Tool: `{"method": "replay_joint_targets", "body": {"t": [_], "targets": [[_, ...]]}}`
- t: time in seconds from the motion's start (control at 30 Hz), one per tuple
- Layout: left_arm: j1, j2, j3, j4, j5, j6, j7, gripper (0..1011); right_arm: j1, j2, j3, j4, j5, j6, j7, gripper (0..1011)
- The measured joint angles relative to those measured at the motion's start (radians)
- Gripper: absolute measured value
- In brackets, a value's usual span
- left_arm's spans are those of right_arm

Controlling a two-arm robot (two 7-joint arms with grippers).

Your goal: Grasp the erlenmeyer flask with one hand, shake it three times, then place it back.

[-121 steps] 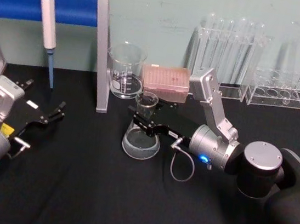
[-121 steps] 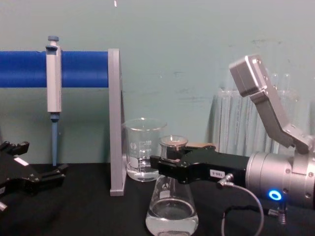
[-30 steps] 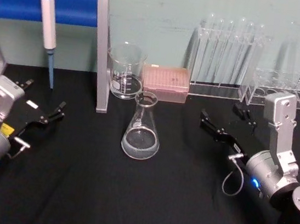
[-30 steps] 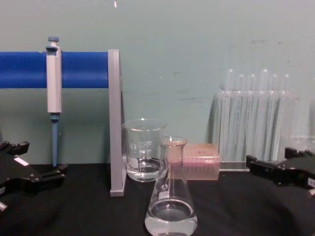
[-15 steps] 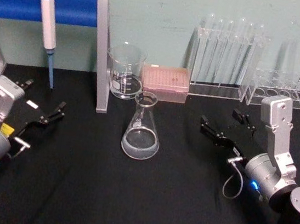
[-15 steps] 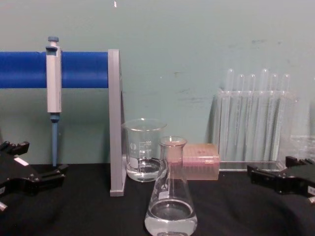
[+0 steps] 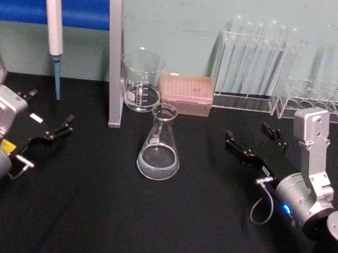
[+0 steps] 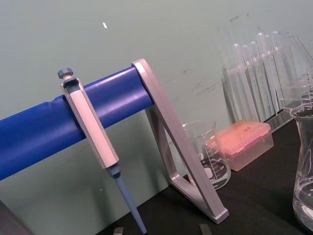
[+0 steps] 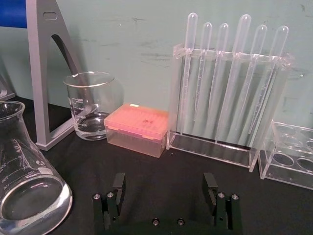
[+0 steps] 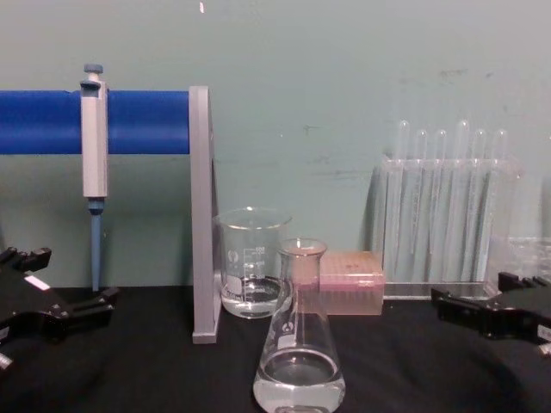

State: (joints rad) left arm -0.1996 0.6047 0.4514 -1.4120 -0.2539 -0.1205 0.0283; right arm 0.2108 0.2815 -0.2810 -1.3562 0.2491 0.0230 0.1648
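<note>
Erlenmeyer flask (image 7: pixel 159 151) standing upright on black table (image 7: pixel 113 219), centre, just near of beaker (image 7: pixel 141 79) and pink tip box (image 7: pixel 187 94); clear liquid pooling in base. Four seconds ago right pincer (image 7: pixel 252 145) was clamping flask neck; now sitting withdrawn well right of flask, barely shifting over last half-second. Suggesting flask already placed back, task at or near end. Right pincer fingers (image 9: pixel 118 185) spreading wide, holding nothing, touching nothing. Left pincer (image 7: pixel 49 128) resting parked at far left, spread, gripping nothing, unchanged.
</note>
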Motion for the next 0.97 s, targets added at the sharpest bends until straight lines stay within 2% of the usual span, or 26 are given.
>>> {"method": "replay_joint_targets", "body": {"t": [0.97], "targets": [[0.000,0.000,0.000,0.000,0.000,0.000,0.000,1001,0.000,0.001,-0.001,-0.001,0.003,-0.001,0.000,1002]]}}
